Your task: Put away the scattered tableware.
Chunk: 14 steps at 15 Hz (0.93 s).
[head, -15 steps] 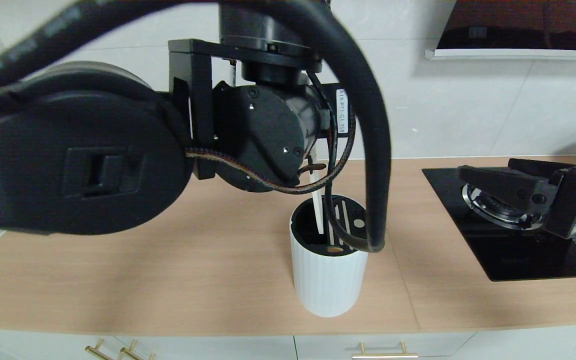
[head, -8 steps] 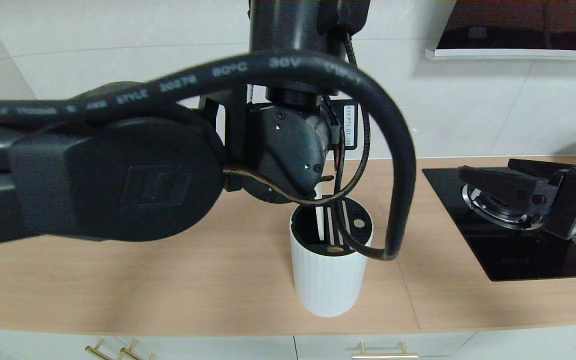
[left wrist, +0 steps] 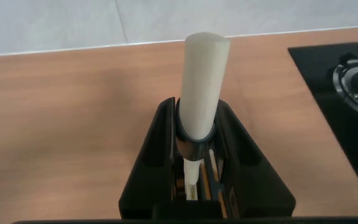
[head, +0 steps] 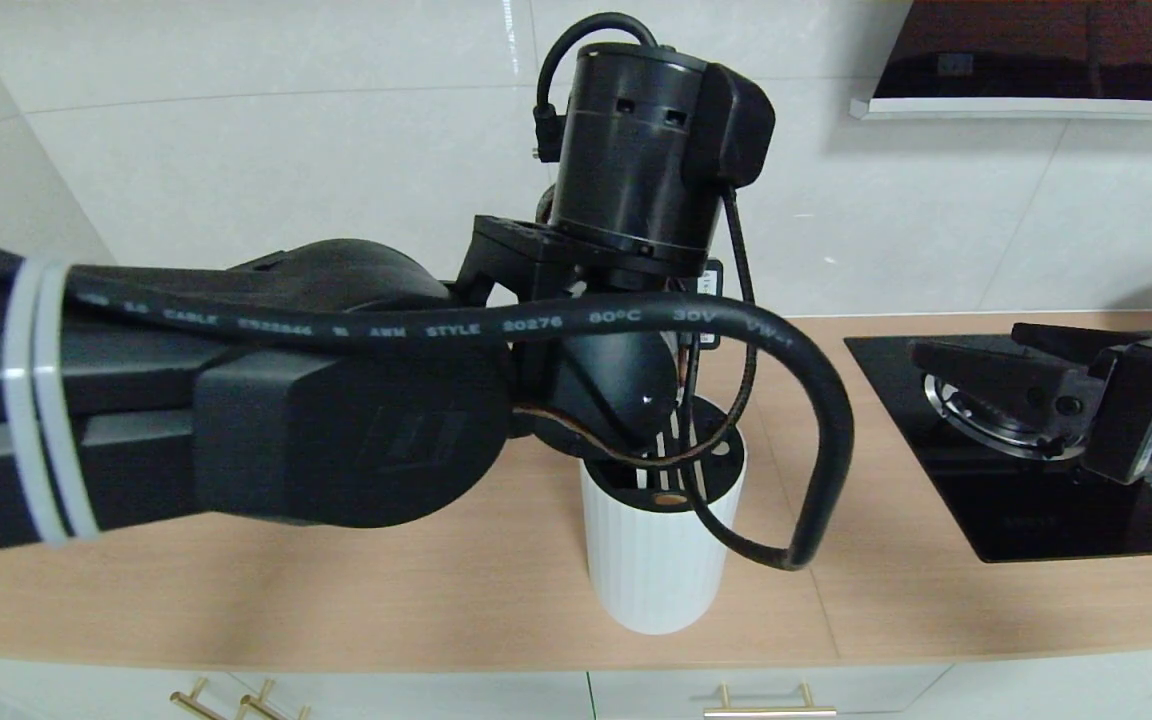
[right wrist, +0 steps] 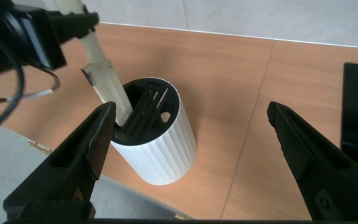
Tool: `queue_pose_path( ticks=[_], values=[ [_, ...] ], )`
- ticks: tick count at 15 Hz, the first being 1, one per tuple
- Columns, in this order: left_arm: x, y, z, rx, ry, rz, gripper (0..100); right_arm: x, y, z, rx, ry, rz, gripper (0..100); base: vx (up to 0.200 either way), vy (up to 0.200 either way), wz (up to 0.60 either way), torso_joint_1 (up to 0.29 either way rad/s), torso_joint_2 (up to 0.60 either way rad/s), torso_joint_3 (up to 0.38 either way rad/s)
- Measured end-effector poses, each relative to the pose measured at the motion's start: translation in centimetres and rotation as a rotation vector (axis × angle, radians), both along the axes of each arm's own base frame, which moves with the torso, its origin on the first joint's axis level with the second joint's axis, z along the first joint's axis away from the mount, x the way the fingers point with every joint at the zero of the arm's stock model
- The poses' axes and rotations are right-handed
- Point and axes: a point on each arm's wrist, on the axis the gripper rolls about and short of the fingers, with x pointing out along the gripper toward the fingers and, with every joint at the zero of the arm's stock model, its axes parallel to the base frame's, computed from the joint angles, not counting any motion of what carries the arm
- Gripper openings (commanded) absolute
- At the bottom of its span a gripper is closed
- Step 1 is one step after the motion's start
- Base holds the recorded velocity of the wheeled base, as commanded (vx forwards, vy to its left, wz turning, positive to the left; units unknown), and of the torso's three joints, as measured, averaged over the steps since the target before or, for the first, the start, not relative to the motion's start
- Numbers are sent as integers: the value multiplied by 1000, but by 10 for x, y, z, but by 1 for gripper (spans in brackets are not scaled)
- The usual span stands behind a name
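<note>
A white ribbed holder [head: 656, 570] with a black slotted top stands on the wooden counter [head: 336, 570]. My left gripper [left wrist: 197, 121] hangs right above it, shut on the cream handle of a utensil [left wrist: 204, 81]. The utensil's flat pale blade [right wrist: 107, 78] slants down into the holder [right wrist: 160, 149] at the edge of its opening. In the head view my left arm hides the utensil and most of the holder's top. My right gripper [head: 966, 345] hovers open over the stove, to the right of the holder, with nothing between its fingers [right wrist: 73, 168].
A black glass stove [head: 1036, 510] with a burner lies on the counter's right part. A tiled wall rises behind and a range hood [head: 1036, 60] hangs at the upper right. Bare counter stretches left of the holder; drawers with brass handles [head: 766, 705] sit below the front edge.
My left arm has come down over the holder, carrying the utensil's blade deeper into it. The right gripper has barely moved.
</note>
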Motion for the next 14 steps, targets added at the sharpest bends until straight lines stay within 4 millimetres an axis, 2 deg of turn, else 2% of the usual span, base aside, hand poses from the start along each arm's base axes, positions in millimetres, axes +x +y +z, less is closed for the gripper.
queue_pose_path(
  ticks=[5, 14],
  values=[
    [3, -5, -10, 0, 19, 4, 0, 0, 0, -1, -1, 2, 1, 100, 0, 0, 0, 0, 0, 0],
    [6, -11, -41, 22, 82, 14, 0, 3, 3, -4, -12, 14, 1, 100, 0, 0, 0, 0, 0, 0]
  ],
)
